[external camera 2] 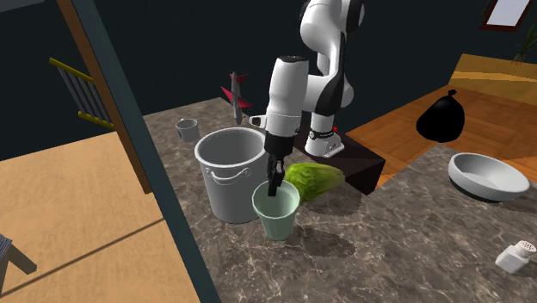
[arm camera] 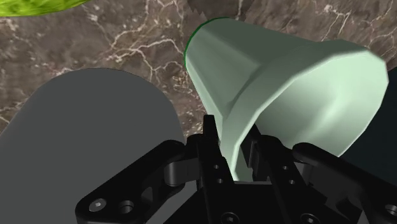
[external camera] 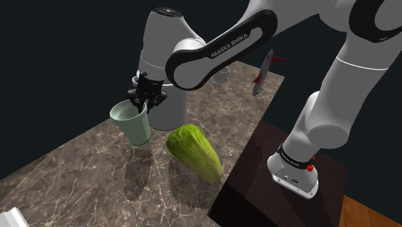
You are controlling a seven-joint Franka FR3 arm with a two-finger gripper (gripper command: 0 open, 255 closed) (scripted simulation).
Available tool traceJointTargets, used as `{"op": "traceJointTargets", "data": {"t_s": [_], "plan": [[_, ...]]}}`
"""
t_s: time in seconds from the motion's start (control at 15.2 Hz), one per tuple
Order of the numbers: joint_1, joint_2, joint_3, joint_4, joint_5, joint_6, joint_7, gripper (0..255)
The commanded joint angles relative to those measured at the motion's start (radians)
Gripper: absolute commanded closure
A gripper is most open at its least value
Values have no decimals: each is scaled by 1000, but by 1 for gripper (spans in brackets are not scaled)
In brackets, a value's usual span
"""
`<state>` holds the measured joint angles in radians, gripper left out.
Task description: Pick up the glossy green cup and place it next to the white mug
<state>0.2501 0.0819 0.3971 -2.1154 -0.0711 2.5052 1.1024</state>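
— One pale green cup (external camera 2: 280, 219) is shown clamped at its rim by the gripper (external camera 2: 274, 188), one finger inside and one outside, on or barely above the marble counter (external camera 2: 413, 250). How should it be carried?

— It should be raised level, so the rim grip is not levered loose. In the second exterior view the white mug (external camera 2: 186, 129) lies at ten o'clock from the cup, and the grey pail (external camera 2: 225, 185) stands between; it must be cleared or rounded. The lettuce (external camera 2: 318, 178), near two o'clock, is judged out of the path.
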Motion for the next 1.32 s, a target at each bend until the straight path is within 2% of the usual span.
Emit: {"op": "traceJointTargets", "data": {"t_s": [0.0,1.25], "plan": [[-3,-15,0,12,11,-24,-9,255],[-9,-101,0,179,66,-269,-49,255]]}}
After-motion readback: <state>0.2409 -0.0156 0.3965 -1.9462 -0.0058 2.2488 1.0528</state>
